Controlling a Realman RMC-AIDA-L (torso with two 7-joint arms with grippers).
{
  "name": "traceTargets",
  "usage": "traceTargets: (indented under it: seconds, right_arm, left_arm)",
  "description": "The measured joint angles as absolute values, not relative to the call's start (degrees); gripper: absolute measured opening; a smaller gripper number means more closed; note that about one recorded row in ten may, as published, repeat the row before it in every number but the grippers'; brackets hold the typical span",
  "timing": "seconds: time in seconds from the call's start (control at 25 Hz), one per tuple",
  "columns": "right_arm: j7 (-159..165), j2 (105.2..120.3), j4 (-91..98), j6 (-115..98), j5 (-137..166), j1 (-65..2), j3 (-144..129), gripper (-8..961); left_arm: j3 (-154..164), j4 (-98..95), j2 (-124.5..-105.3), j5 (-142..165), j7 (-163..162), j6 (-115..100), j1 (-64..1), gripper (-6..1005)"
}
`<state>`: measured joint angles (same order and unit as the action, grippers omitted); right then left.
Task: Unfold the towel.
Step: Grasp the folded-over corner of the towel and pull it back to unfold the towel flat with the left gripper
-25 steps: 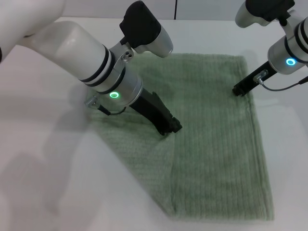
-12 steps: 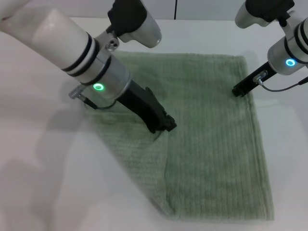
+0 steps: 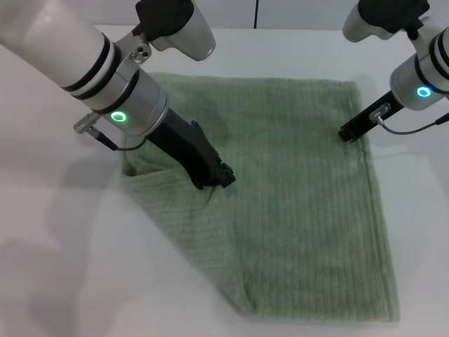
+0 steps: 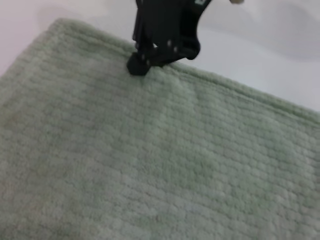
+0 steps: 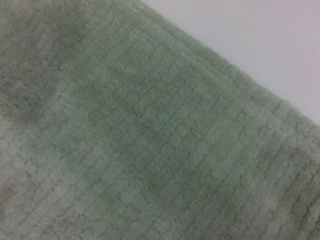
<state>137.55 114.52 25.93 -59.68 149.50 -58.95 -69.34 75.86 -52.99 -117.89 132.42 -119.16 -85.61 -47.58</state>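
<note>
The pale green towel [image 3: 302,189] lies on the white table, with a folded flap on its left side and a diagonal crease running to the near edge. My left gripper [image 3: 214,179] is raised, holding up that flap's edge, shut on a pinch of the towel's top layer, which puckers at its tip. My right gripper [image 3: 349,132] is shut, with its tip resting on the towel near the far right edge; it also shows in the left wrist view [image 4: 139,64]. The towel fills most of both wrist views.
The white table [image 3: 63,267] surrounds the towel on every side. The left arm's thick body [image 3: 105,77] hangs over the towel's far left corner and hides it.
My left gripper has moved left and away with the pinched layer, and the flap has shifted left with it. The right arm has not moved.
</note>
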Motion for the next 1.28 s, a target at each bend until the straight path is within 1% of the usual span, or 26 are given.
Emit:
traceTargets:
  seconds: [0.96, 1.28]
  right_arm:
    - [137.5, 114.52, 25.9, -59.5, 149.7, -58.9, -69.3, -1]
    - [137.5, 114.52, 25.9, -59.5, 149.6, -58.8, -69.3, -1]
  left_arm:
    - [74.5, -66.0, -118.0, 137.1, -121.8, -101.1, -45.7, 90]
    - [74.9, -68.9, -118.04, 138.1, -123.2, -103.1, -44.7, 95]
